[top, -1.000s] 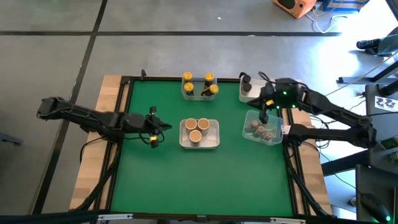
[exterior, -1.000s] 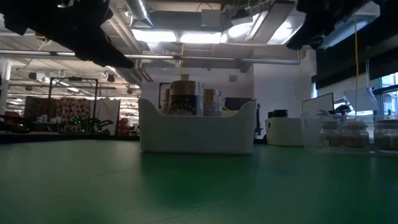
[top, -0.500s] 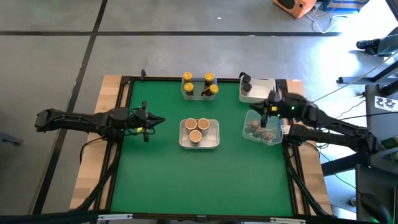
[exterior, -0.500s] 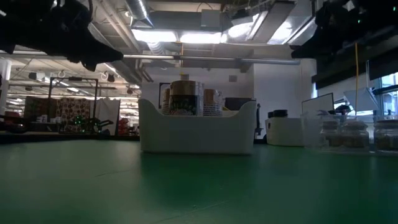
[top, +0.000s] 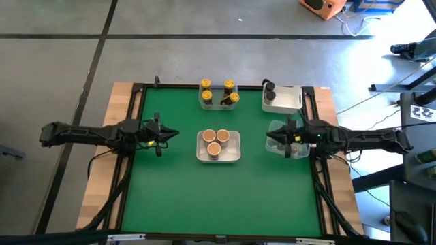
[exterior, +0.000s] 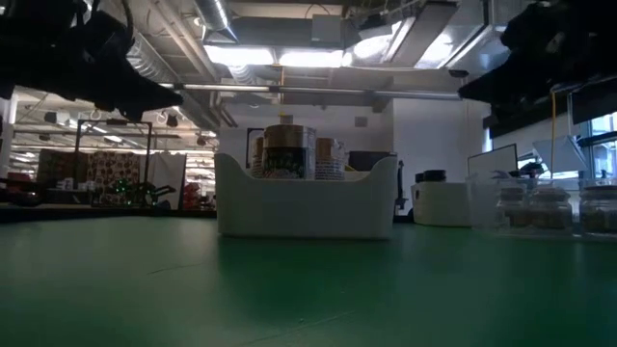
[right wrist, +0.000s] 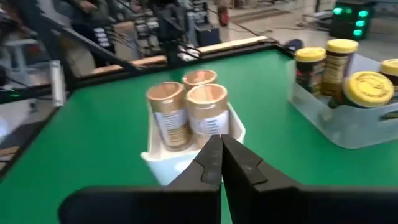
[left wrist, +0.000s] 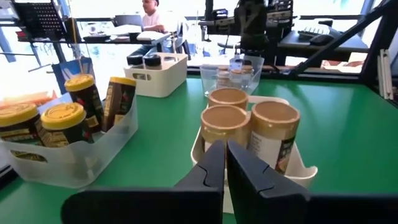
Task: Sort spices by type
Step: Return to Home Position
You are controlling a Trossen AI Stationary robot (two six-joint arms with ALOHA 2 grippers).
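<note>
Currently: left gripper (top: 162, 133), fingers pressed together, empty, over the mat's left part. Right gripper (top: 281, 139), likewise closed (nothing held), above a clear tub (left wrist: 211, 81). Spices: yellow-capped jars (top: 219, 94) in the far tub (top: 212, 105), tan-capped jars (top: 216, 139) in the central white tub (top: 235, 153).

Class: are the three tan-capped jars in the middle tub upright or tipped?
Upright: from above the jars show only round caps; the left wrist view shows them standing in the tub.
</note>
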